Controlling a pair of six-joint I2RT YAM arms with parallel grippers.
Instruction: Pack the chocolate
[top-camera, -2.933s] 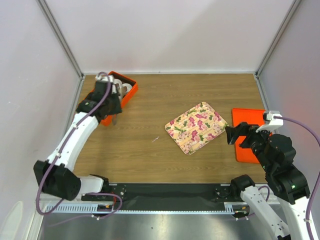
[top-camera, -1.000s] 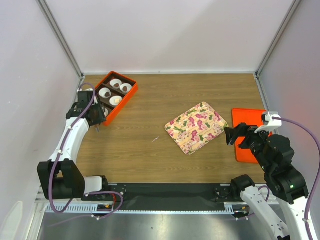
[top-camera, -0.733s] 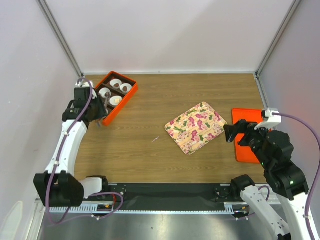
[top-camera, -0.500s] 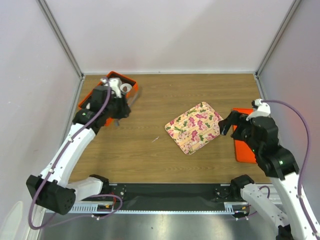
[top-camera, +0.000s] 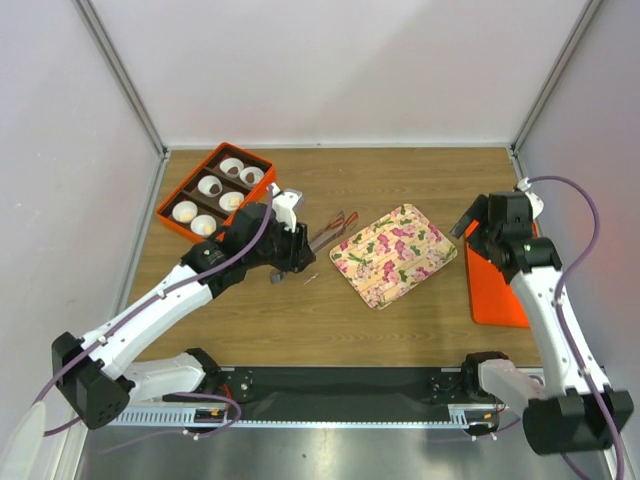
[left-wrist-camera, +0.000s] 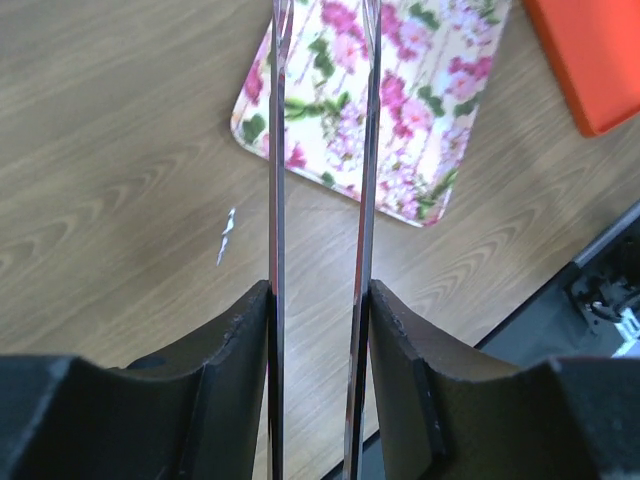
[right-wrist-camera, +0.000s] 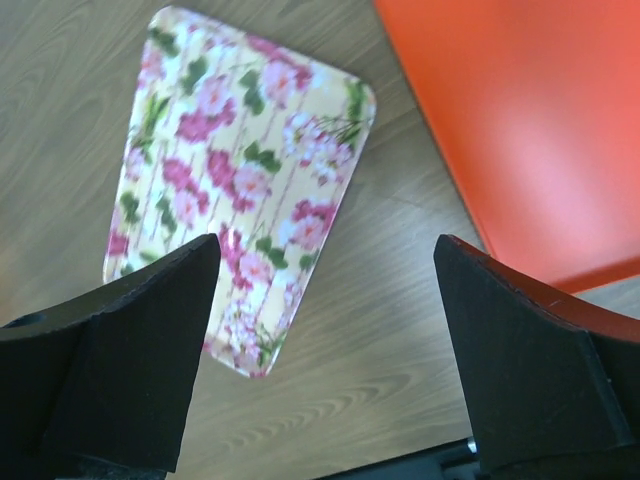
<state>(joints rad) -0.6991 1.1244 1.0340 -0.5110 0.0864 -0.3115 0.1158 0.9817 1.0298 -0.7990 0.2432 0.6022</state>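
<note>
My left gripper (top-camera: 291, 244) holds a pair of metal tongs (top-camera: 330, 228). The tongs point at the left corner of the pink-flowered tray (top-camera: 393, 255). In the left wrist view my gripper (left-wrist-camera: 320, 292) holds both blades of the tongs (left-wrist-camera: 276, 200), and their tips run off the top edge over the tray (left-wrist-camera: 400, 110). An orange box (top-camera: 168, 206) at the back left holds several white paper cups (top-camera: 210, 186). Some cups show dark centres that may be chocolate. No chocolate lies on the tray. My right gripper (top-camera: 470, 222) is open and empty.
A flat orange lid (top-camera: 497, 285) lies right of the tray and also shows in the right wrist view (right-wrist-camera: 520, 120). My right gripper (right-wrist-camera: 325, 250) hovers between the tray (right-wrist-camera: 230, 190) and the lid. A small white scrap (top-camera: 311, 278) lies on the wood.
My left arm swung from the orange box to the table's middle, carrying the tongs towards the tray. My right arm reached farther back, above the lid's left corner.
</note>
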